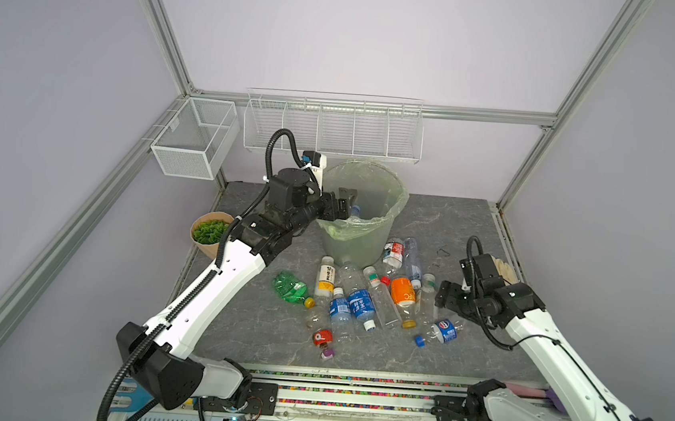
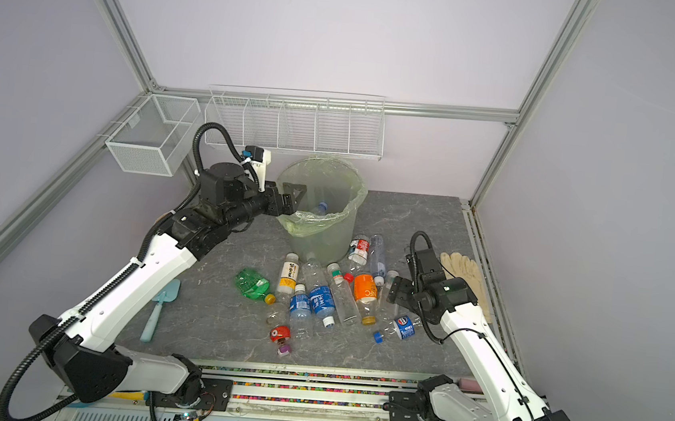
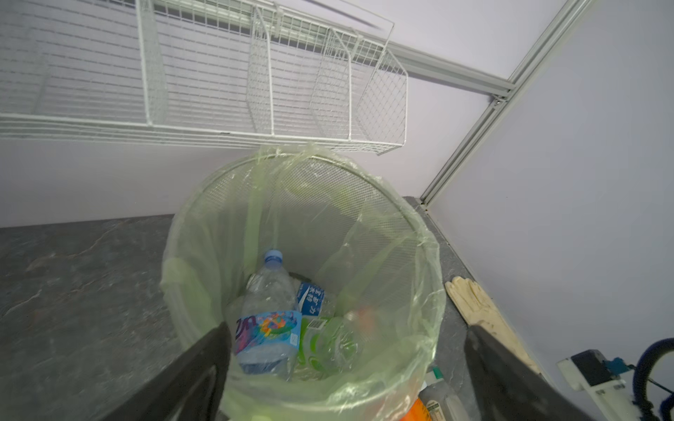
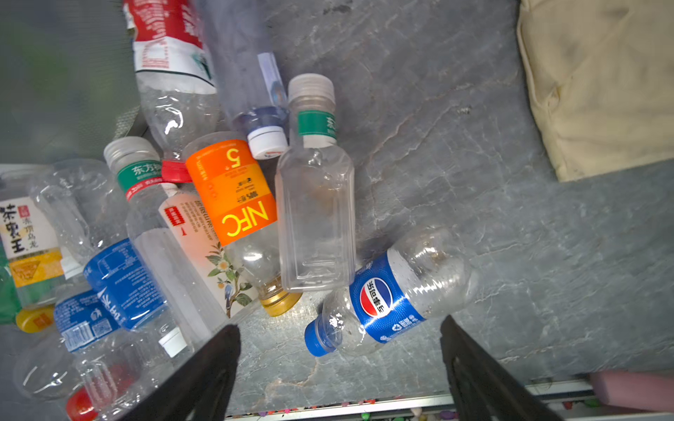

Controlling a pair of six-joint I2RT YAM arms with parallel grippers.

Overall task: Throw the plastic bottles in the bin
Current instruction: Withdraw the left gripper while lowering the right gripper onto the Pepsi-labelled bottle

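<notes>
My right gripper and left gripper both stand wide apart and empty; plastic bottles lie on the surface and in the bin.
Nearest, a blue-label bottle lies on its side just ahead of my right gripper, untouched, with the heap just beyond it toward the bin. Farthest, my left gripper hovers over the bin's rim; a clear bottle and others lie down in the bag, apart from it.
</notes>
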